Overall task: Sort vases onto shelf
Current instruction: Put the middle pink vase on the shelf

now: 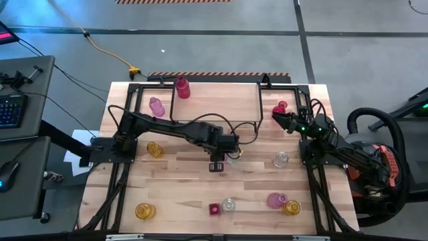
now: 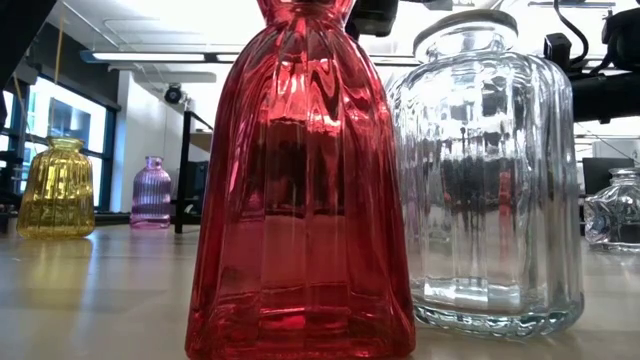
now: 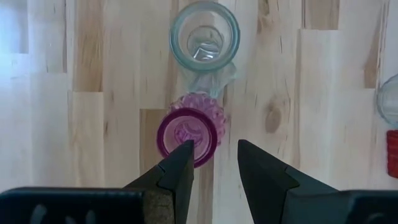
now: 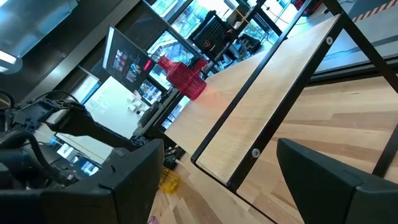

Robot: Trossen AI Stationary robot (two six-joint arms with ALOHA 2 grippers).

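My left gripper is open and points down near the table's middle. It hangs over a pink vase that stands upright next to a clear vase. One fingertip lies over the pink vase's mouth and the other is outside its rim. My right gripper is wide open by the shelf's right end, beside a red vase. The shelf runs along the far edge. A magenta vase stands on it, and it also shows in the right wrist view. My left gripper comes at the pink vase from above, its fingers astride one side of the rim. I cannot tell whether either finger touches the glass. The vase stands upright on the table.
More vases stand about the table: pink, yellow, yellow, red, clear, pink, yellow and clear. A red vase and a clear vase fill the low view.
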